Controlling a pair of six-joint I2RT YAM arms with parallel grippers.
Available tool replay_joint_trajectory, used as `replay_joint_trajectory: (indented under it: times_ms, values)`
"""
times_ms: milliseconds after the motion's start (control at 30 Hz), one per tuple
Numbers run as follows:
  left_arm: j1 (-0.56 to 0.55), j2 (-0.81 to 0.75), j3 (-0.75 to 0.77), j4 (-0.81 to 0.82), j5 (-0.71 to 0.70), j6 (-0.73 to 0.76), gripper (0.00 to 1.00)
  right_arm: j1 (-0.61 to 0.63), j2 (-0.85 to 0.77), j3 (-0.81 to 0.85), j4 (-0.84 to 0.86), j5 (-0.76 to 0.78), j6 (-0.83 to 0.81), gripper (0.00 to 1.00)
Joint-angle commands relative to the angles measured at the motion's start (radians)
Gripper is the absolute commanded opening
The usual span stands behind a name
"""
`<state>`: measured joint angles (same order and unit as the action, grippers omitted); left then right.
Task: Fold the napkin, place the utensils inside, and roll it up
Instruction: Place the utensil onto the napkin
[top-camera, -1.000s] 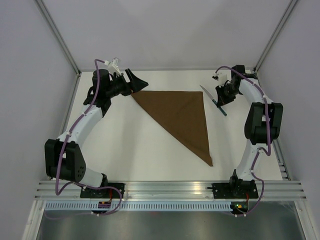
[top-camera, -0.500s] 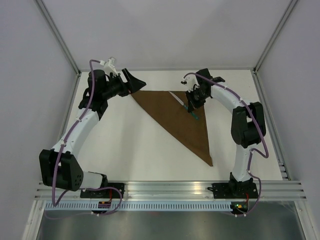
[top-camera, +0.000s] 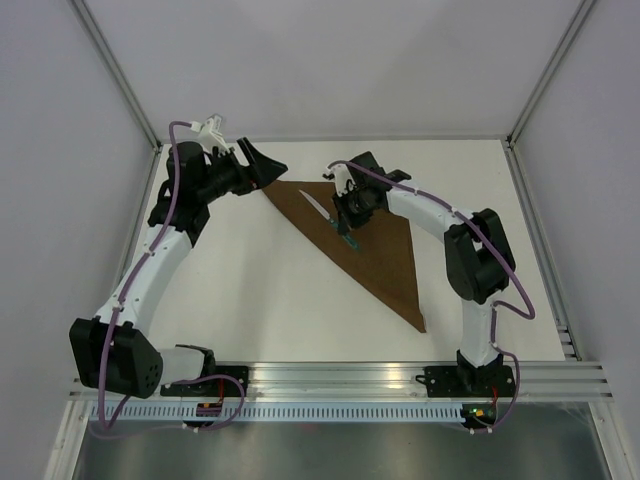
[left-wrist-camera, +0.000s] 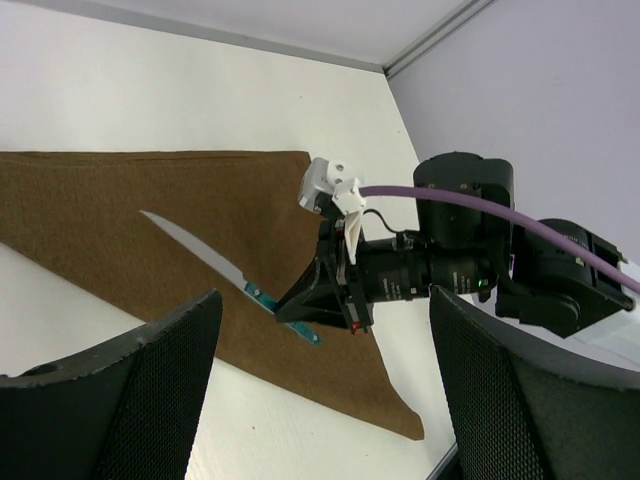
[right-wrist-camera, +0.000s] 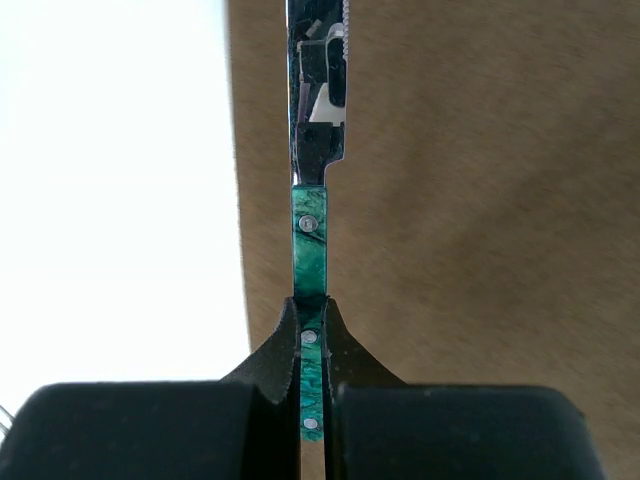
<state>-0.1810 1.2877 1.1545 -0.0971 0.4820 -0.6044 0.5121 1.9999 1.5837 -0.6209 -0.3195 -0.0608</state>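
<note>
Whereas parked off the cloth at the far right a second ago, now hangs over the napkin (top-camera: 385, 250), close to its long left edge: thus the right gripper (right-wrist-camera: 311, 318), clenched on the teal handle of the knife (right-wrist-camera: 309, 250). Crossed the far-right corner and most of the fold in that short time. Carries the blade pointing far-left, handle trailing near-right, over brown fabric with bare table (top-camera: 250, 290) just to the left. Is not touching the cloth but hanging just above it.

Meanwhile barely shifted the left gripper (top-camera: 270, 163): spread wide, holding nothing, hovering at the napkin's far-left corner.

Finds the napkin already folded into a triangle, flat on the table, sharp point toward the near right. Means, by judgement, folding done and placing under way, with only lowering and letting go of the knife left for this piece. Shows no other utensil in any view. Leaves rolling not yet begun.
</note>
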Motion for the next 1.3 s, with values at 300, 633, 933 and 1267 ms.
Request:
replay_joint_trajectory:
  times_ms: [300,633,933,1267]
  values:
    - [-0.002,-0.054,-0.004,-0.056,-0.020,0.055,0.89,0.085,0.059,-0.056,0.102,0.076,0.118,0.00]
    - [-0.002,-0.054,-0.016,-0.052,-0.019,0.058,0.89,0.098,0.057,-0.097,0.112,0.085,0.102,0.01]
    - [-0.002,-0.056,-0.021,-0.050,-0.019,0.061,0.89,0.114,0.057,-0.113,0.119,0.092,0.096,0.01]
    - [-0.003,-0.048,-0.027,-0.050,-0.017,0.064,0.89,0.124,0.071,-0.108,0.115,0.106,0.110,0.00]
